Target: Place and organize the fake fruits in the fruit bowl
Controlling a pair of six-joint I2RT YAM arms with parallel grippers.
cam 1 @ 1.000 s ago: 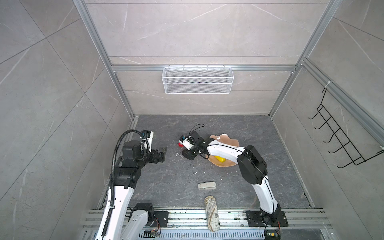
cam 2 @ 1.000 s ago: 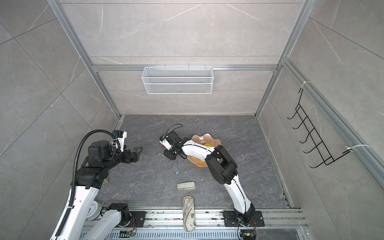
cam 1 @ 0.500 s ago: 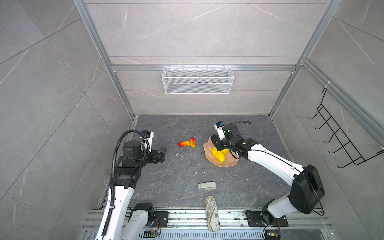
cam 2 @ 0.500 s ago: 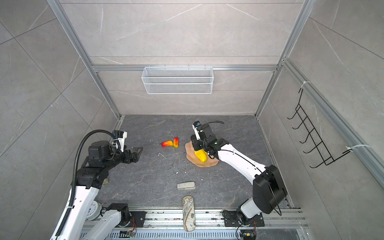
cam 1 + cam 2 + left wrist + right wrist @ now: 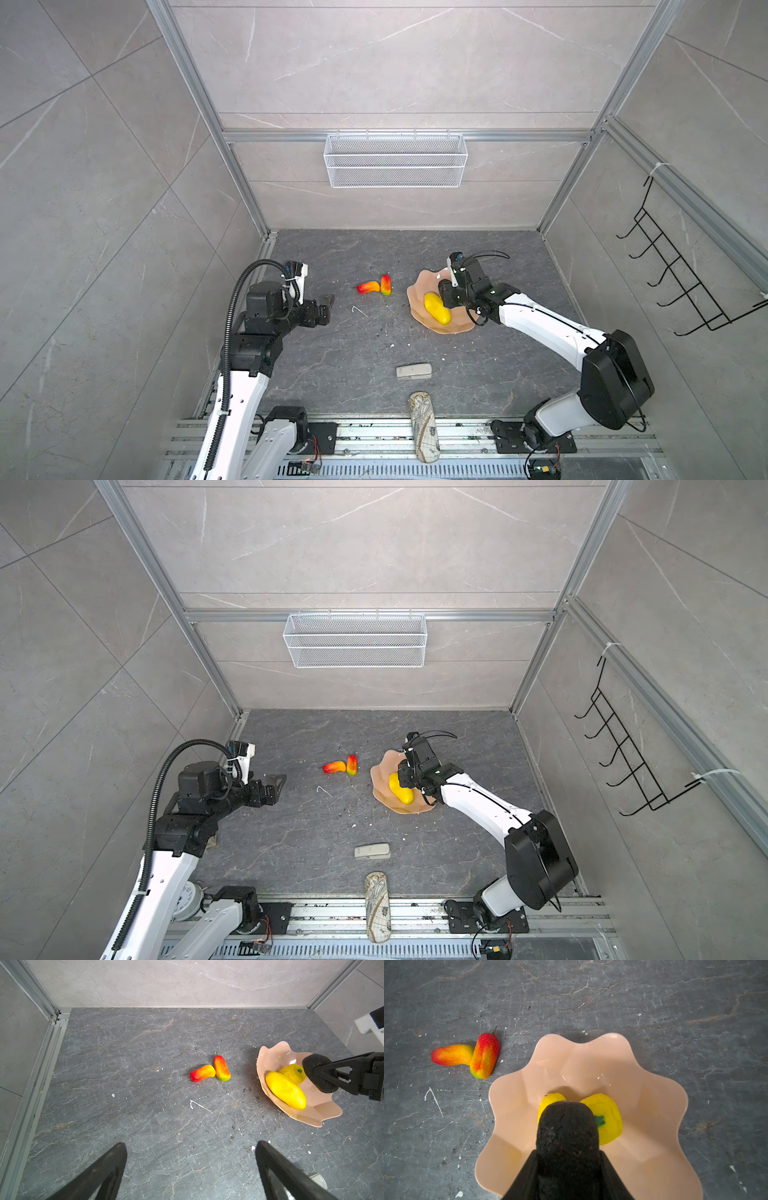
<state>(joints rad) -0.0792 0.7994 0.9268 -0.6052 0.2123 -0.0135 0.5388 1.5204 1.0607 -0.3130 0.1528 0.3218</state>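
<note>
The pale pink fruit bowl (image 5: 449,326) (image 5: 380,779) (image 5: 654,1105) sits right of the floor's centre. Inside lie a long yellow fruit (image 5: 437,308) (image 5: 285,1089) and a round yellow fruit with a green top (image 5: 291,1072) (image 5: 608,1118). My right gripper (image 5: 446,291) (image 5: 569,1153) hangs over the bowl, shut on a black-brown oval fruit (image 5: 315,1072) (image 5: 566,1126). Two red-orange-yellow fruits (image 5: 368,286) (image 5: 386,284) (image 5: 452,1055) (image 5: 485,1055) lie touching on the floor left of the bowl. My left gripper (image 5: 326,305) (image 5: 191,1147) is open and empty, far left of them.
A beige block (image 5: 413,370) lies near the front, and a map-patterned case (image 5: 424,428) rests across the front rail. A white wire basket (image 5: 395,160) hangs on the back wall. A black hook rack (image 5: 681,282) is on the right wall.
A second ago my right gripper reached left of the bowl beside the red-orange fruits; it has since swung back over the bowl. The left arm has not moved.
</note>
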